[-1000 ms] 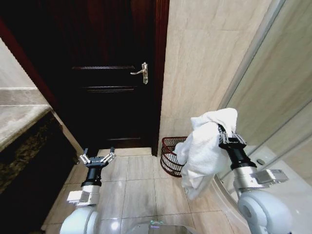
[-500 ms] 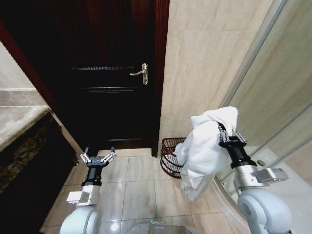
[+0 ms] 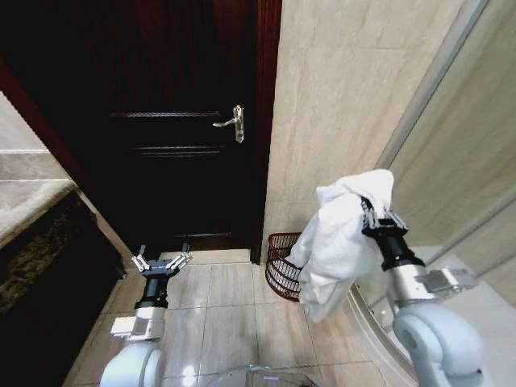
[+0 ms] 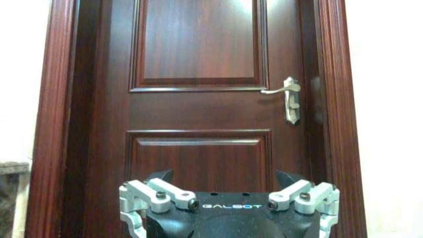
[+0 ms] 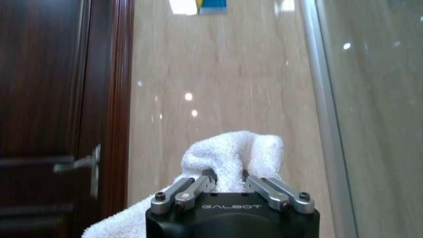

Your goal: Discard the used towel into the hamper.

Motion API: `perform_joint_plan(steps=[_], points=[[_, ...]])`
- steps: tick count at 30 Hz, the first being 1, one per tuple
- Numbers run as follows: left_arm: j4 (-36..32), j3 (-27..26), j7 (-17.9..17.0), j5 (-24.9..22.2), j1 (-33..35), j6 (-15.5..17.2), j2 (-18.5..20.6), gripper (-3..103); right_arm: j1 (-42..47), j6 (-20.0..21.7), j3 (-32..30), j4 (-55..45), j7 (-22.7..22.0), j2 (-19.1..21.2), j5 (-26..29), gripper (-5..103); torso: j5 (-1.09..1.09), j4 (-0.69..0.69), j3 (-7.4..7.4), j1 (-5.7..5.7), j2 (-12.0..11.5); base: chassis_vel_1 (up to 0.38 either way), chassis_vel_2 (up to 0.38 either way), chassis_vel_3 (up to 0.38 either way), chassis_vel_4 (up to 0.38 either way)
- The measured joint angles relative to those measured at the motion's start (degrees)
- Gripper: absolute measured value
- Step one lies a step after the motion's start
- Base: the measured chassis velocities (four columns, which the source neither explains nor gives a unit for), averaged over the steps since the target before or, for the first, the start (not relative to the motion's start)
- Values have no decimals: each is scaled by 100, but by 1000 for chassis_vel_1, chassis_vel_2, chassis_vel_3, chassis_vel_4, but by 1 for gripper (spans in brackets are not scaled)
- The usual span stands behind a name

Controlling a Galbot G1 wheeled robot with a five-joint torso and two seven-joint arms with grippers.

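A white towel (image 3: 339, 242) hangs from my right gripper (image 3: 367, 205), which is shut on its upper fold. Its lower end dangles in front of the hamper (image 3: 280, 262), a dark reddish-brown open-weave basket on the floor against the beige wall. The towel covers the hamper's right side. In the right wrist view the fingers (image 5: 191, 187) pinch the towel (image 5: 228, 153). My left gripper (image 3: 161, 260) is held low at the left, open, facing the door. In the left wrist view its fingers (image 4: 157, 192) stand spread with nothing between them.
A dark wooden door (image 3: 177, 121) with a silver handle (image 3: 230, 122) stands ahead, shut. A stone counter (image 3: 24, 201) runs along the left. A glass shower screen (image 3: 459, 137) and its curved base (image 3: 371, 322) lie at the right. The tiled floor (image 3: 230, 310) is open between them.
The head view has shifted a little, so the door and wall sit slightly differently. My right gripper with the towel has risen slightly. The left arm has stayed still.
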State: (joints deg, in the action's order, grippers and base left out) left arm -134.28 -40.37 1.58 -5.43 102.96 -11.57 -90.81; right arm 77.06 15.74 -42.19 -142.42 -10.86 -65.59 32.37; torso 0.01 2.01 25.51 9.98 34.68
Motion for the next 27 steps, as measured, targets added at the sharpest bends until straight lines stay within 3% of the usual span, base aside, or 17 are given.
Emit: perform_joint_plan(steps=[6,12,21,27], points=[[-49,-32,-8,141,206,-155,-133,100,-1585,318,274,428,-479,715,993,14,-1,2,-2,0,-6,0,0,0,0],[-179,-43,-18,244,332,-197,-139,100,-2899,367,707,1170,-590,1113,1390,14,0,1,-3,-1,-9,0,0,0,0],[-303,-79,-24,272,400,-199,-138,100,-4450,511,1071,2171,-521,1440,1864,14,0,-1,-6,-2,-12,0,0,0,0],[-329,-73,-24,273,396,-198,-137,100,-4979,545,1347,2574,-459,1437,1947,14,0,-1,-7,-3,-13,0,0,0,0]])
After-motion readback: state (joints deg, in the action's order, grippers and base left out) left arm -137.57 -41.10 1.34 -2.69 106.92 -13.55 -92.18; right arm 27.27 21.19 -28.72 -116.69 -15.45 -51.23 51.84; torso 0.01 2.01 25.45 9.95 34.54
